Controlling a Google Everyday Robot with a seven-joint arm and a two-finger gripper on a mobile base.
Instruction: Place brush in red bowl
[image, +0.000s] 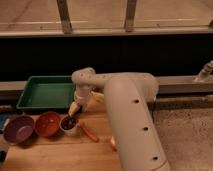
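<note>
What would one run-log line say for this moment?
gripper: shut, low over white cup | cup: holds something dark | red bowl: beside cup, looks empty | carrot-like stick: right of cup

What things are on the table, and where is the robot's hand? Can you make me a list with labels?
gripper: low over the white cup's rim, fingers shut
white cup: right of the red bowl, something dark inside
red bowl: between the purple bowl and the white cup
purple bowl: far left
orange stick: lying on the table, right of the cup
green tray: behind the bowls
brush: cannot pick it out; may be the dark thing in the cup
</note>
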